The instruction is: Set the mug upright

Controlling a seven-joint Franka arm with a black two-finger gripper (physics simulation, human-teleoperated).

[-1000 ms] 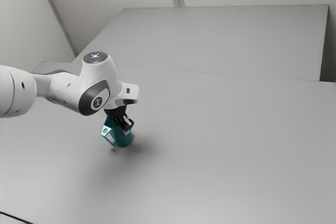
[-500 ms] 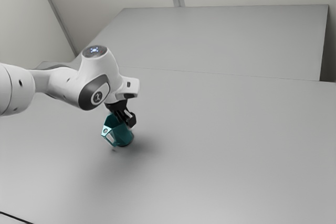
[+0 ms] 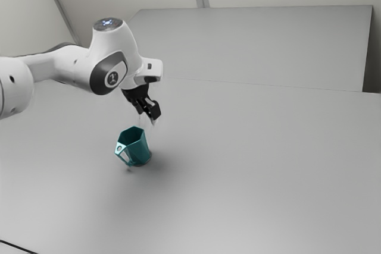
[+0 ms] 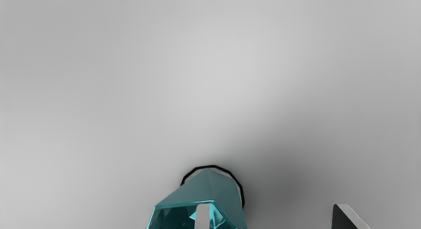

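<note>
In the exterior view the gripper (image 3: 149, 115) hangs above the teal mug (image 3: 137, 149), apart from it, with nothing between its fingers. The mug stands upright on the table, its mouth facing up and its handle toward the exterior view's lower left. From the wrist view, the gripper (image 4: 271, 219) is open, its two fingertips wide apart. One fingertip overlaps the opening of the mug (image 4: 210, 186) in that picture. A dark rim rings the mug's base on the table.
The grey table (image 3: 250, 165) spreads around the mug, with another grey surface (image 3: 250, 46) behind it. A black cable (image 3: 18, 247) lies at the exterior view's lower left corner. Pale walls rise beyond.
My gripper has risen off the mug, moving up and slightly toward the exterior view's right. Earlier it was down at the mug's rim; the mug has stayed in place.
</note>
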